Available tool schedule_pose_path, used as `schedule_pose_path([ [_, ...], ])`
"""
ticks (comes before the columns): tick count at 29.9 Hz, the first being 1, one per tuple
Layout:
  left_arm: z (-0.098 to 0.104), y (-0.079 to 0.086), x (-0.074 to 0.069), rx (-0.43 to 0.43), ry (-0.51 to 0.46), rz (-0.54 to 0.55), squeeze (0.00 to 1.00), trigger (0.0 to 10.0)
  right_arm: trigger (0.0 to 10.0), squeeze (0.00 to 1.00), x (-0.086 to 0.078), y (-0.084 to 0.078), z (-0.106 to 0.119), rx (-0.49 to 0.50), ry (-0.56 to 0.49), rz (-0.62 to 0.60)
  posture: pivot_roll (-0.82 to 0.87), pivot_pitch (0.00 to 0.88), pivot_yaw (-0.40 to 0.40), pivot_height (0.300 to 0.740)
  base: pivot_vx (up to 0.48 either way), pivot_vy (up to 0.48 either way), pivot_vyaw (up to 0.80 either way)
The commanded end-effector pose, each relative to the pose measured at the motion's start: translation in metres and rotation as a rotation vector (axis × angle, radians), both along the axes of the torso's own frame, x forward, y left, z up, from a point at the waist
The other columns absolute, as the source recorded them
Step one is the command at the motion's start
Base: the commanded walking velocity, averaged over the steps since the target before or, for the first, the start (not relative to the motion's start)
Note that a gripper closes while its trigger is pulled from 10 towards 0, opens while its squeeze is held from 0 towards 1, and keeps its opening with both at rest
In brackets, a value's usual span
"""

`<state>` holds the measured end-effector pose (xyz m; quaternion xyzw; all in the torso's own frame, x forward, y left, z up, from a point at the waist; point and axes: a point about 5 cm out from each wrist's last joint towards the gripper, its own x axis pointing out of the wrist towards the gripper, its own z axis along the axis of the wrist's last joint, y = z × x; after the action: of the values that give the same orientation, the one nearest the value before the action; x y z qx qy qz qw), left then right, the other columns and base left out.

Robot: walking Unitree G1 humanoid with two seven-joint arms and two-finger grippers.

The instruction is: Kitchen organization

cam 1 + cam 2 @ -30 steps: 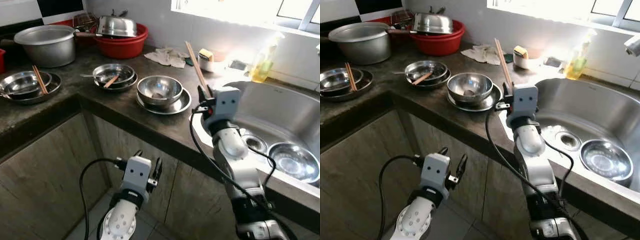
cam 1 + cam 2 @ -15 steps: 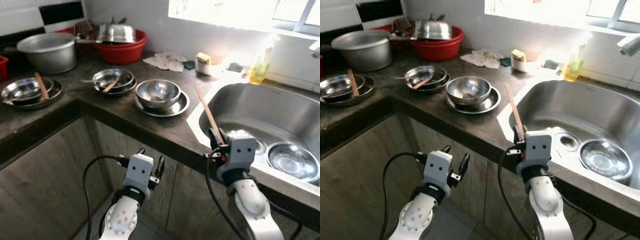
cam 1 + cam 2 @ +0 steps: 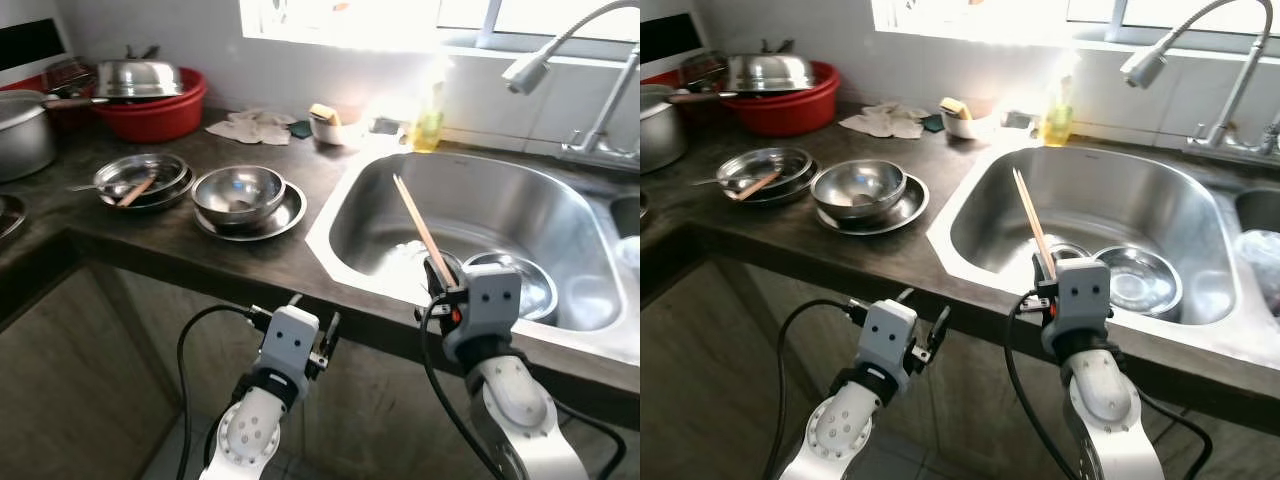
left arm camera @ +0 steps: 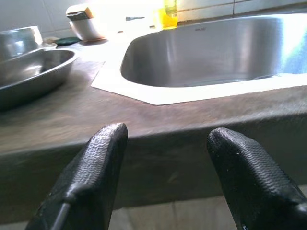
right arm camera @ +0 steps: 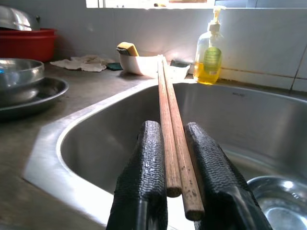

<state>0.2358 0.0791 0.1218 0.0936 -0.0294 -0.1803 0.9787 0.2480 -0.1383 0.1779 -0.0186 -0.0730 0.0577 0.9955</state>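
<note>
Dark stone counter (image 3: 215, 250), wet-looking, runs from its left end to the stainless sink (image 3: 480, 205) set in at the right.

Left to right: the red basin (image 3: 160, 110) with a steel lid on it sits at the back left corner of the counter. A shallow steel dish (image 3: 145, 180) holding one chopstick lies toward the front edge; just beside it a steel bowl on a plate (image 3: 245, 198). A crumpled cloth (image 3: 250, 128) and a white sponge cup (image 3: 325, 122) stand along the back edge, with a yellow soap bottle (image 3: 430, 105) at the sink's back rim.

Left gripper (image 3: 318, 335): idle below the counter's front edge, fingers spread wide, nothing between them.

Right gripper (image 3: 440, 280): at the sink's front rim, fingers closed on a pair of chopsticks (image 3: 415, 225).

Task item: the chopsticks are two plain brown wooden sticks, matt, lying side by side and touching, clamped near their lower ends. They slant up and back over the basin. A steel bowl in the sink (image 3: 525, 285) rests beside the drain.

Assessment of the step in hand: carrying the chopsticks to the sink for deposit. Recommended practice: move forward until the sticks are over the basin floor, lower the tips close to it, then release, so they neither bounce out nor catch on the front rim.
</note>
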Motion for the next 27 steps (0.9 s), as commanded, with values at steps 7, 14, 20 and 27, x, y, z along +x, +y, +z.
schedule_pose_path([
  [7, -0.001, -0.002, 0.001, -0.014, 0.008, 0.011, 0.00, 10.0, 0.0, 0.00, 0.011, 0.003, 0.006, -0.047, 0.014, 0.053, 0.17, 0.000, -0.040, 0.740, 0.000, 0.000, -0.64],
  [14, -0.001, 0.001, -0.001, -0.011, 0.015, 0.025, 0.00, 10.0, 10.0, 0.00, 0.036, 0.007, 0.022, -0.109, 0.026, 0.153, 0.17, 0.002, -0.045, 0.740, 0.000, 0.000, 0.00],
  [20, -0.001, 0.000, -0.003, -0.011, 0.018, 0.028, 0.00, 10.0, 10.0, 0.00, 0.063, 0.004, 0.023, -0.206, 0.129, 0.215, 0.17, 0.018, -0.050, 0.740, 0.000, 0.000, 0.00],
  [27, -0.001, -0.001, -0.010, -0.016, 0.029, 0.031, 0.00, 10.0, 10.0, 0.00, 0.106, 0.002, 0.018, -0.366, 0.279, 0.244, 0.19, 0.050, -0.066, 0.740, 0.000, 0.000, 0.00],
])
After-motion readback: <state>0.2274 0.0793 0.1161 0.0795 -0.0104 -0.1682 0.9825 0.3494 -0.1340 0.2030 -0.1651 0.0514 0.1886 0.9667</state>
